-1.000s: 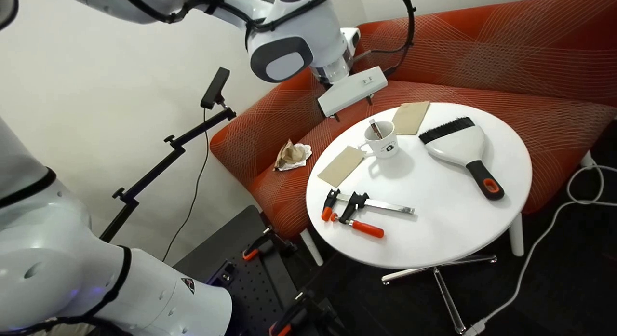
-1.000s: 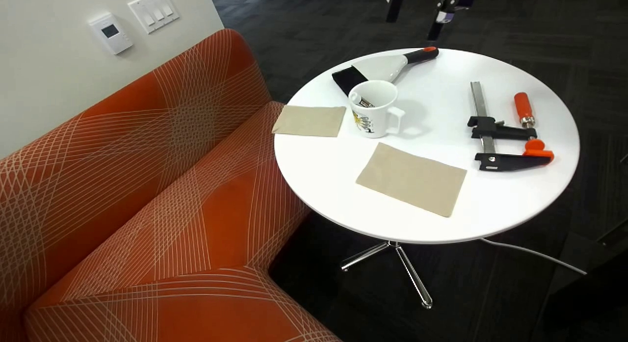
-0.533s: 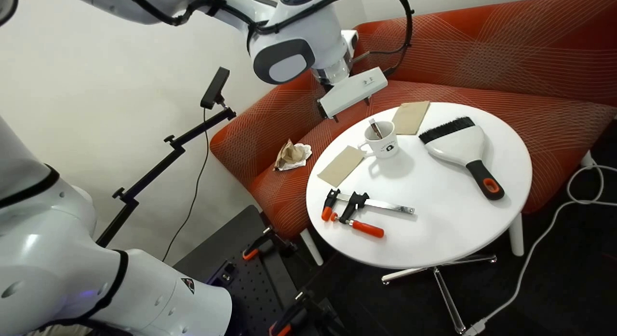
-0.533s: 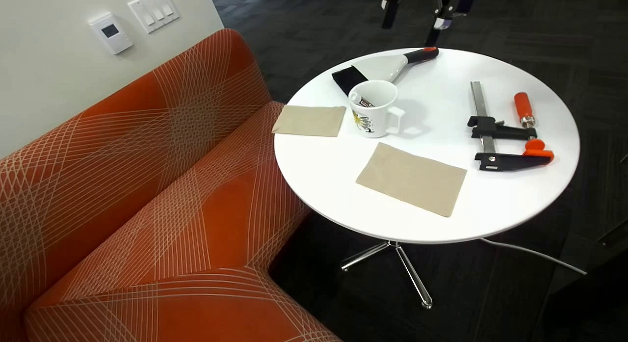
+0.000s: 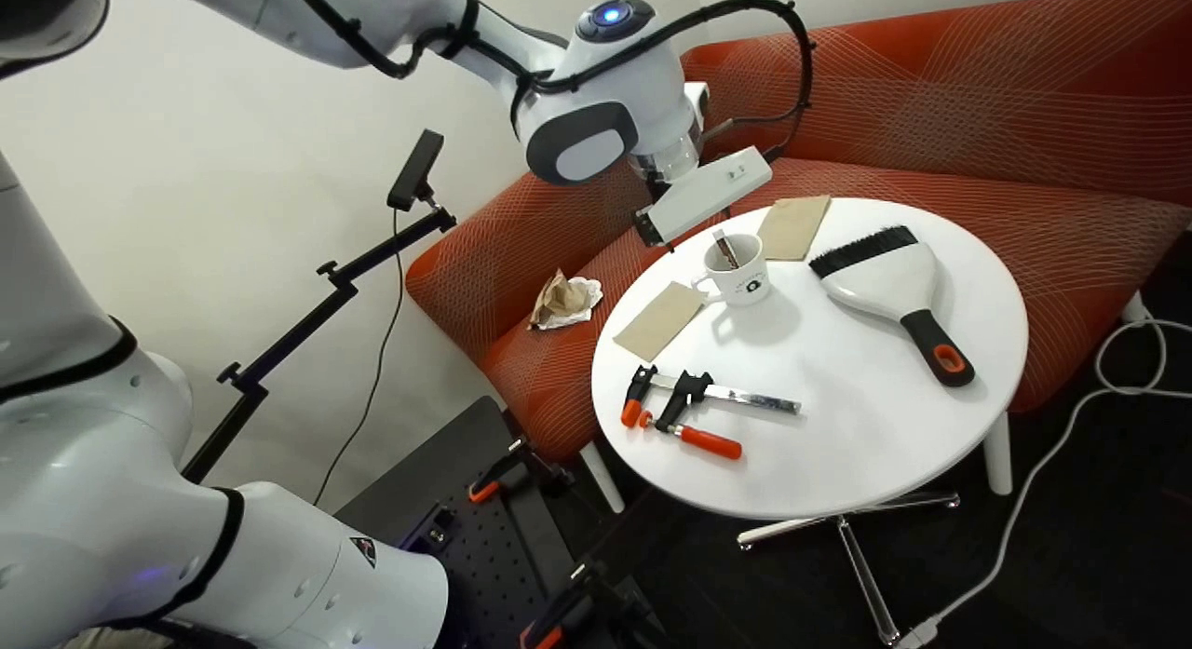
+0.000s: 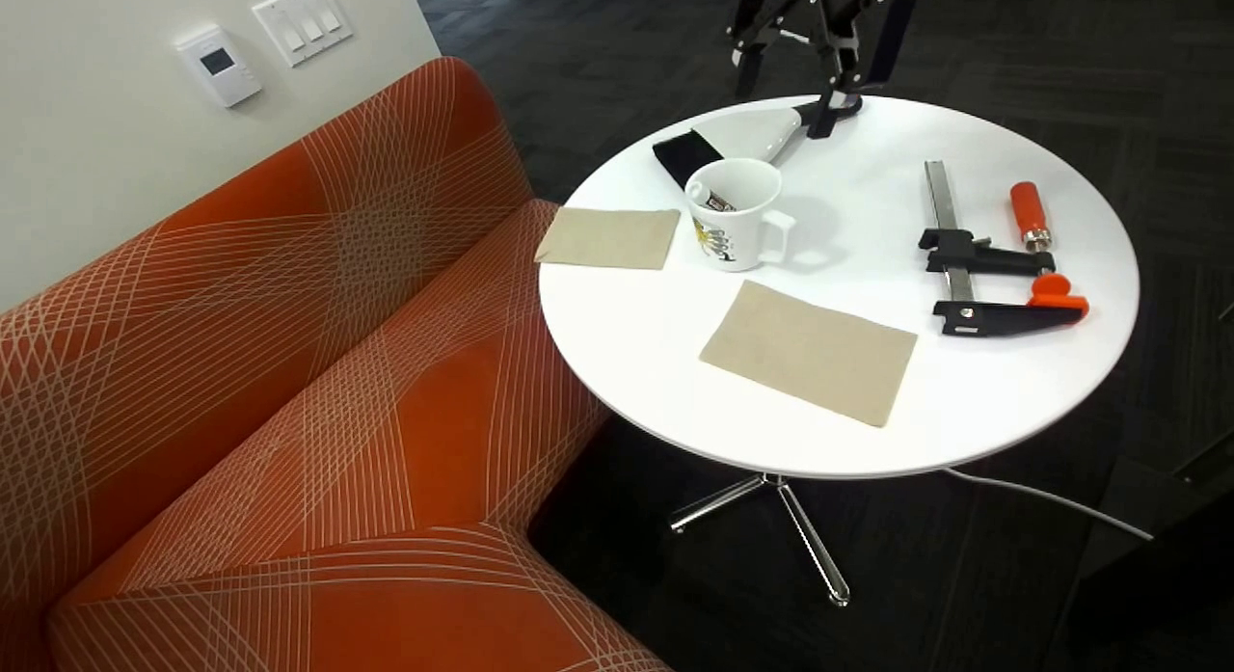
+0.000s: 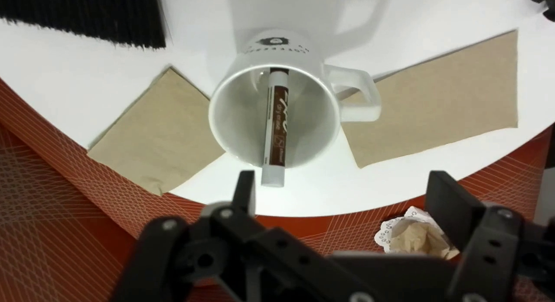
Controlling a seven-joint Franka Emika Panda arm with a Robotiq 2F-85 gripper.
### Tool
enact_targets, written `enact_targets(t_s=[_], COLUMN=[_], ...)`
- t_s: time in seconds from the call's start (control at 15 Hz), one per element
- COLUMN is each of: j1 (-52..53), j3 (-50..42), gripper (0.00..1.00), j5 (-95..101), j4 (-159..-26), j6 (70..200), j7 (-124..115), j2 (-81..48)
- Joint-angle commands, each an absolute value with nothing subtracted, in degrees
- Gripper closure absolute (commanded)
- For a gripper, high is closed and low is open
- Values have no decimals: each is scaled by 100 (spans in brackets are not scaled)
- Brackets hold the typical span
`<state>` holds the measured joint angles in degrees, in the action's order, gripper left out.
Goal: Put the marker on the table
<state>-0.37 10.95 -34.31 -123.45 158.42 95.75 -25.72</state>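
Note:
The marker, white with a brown label, leans in a white mug. Its white end sticks out over the rim. The marker shows in both exterior views. The mug stands upright on the round white table; the mug also shows in both exterior views. My gripper is open and empty, above the table edge by the mug. In the wrist view its left finger is just left of the marker's end, apart from it. The gripper shows in both exterior views.
Two brown napkins lie near the mug. A white brush with black bristles and a bar clamp with an orange handle lie on the table. A rust-red sofa stands behind, with crumpled paper on it.
The arm has moved right and down in an exterior view, bringing the open gripper lower and closer to the mug. The marker, mug and other objects have not moved.

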Motion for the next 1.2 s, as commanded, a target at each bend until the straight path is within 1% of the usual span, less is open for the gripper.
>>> enact_targets(t_s=[0.0,0.13,0.2,0.27,0.33,0.4,0.47,0.67,0.8,0.87,1.0,1.13], j1=[-324,-417,-453,-480,-506,-526,-549,-564,-553,-555,-543,-539], j3=[1387,1463,1489,1509,1530,1547,1569,1600,1602,1612,1619,1638], gripper=[0,0,3,21,28,32,38,63,75,75,79,71], j5=[-2982,-2661,-2516,-2380,-2257,-2134,-2016,-1711,-1526,-1440,-1278,-1141], j4=[-11954,-11775,-11698,-11615,-11546,-11480,-11413,-11230,-11128,-11082,-10981,-10893], j6=[16095,16081,16064,16040,16031,16024,16009,15941,15905,15890,15837,15800], j7=[9529,9405,9358,9313,9271,9210,9157,8957,8832,8773,8657,8562], j2=[-3083,-3318,-3416,-3502,-3580,-3649,-3712,-3845,-3918,-3955,-4038,-4127])
